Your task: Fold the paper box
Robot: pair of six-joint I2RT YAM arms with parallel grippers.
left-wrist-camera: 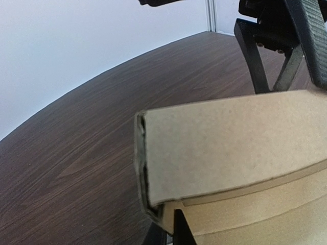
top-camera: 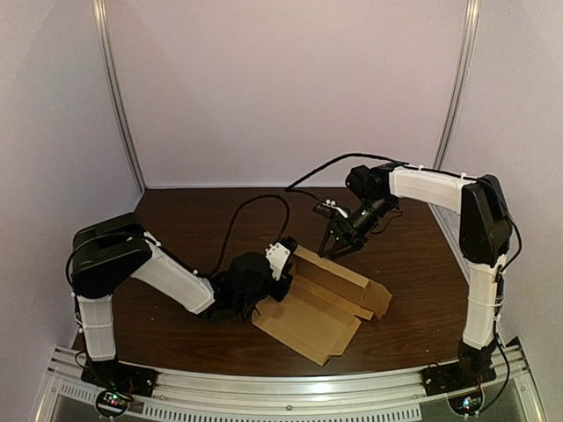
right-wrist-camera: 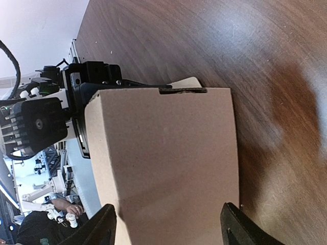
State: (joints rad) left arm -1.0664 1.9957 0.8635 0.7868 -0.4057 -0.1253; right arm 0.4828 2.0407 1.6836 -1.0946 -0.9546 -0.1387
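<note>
Right gripper (top-camera: 338,243): jaws spread wide, empty, paper box (top-camera: 327,305) panel directly below its fingertips. Left gripper (top-camera: 261,287): pressed up against the box's end flap. Cardboard hides its jaws, so can't tell if it's clamped.

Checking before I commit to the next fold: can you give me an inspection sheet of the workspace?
Surface: dark wood table, no damage seen.
Job's things: paper box, partly folded, one panel raised along its far side.
Clutter: nothing seen.
Grippers: left gripper at the box's left end, grip hidden by cardboard; right gripper open, poised over the box's far edge.
Cables: left cable loops over the table; right cable hangs clear of the box.
Surroundings: white walls; metal rail at near edge.
</note>
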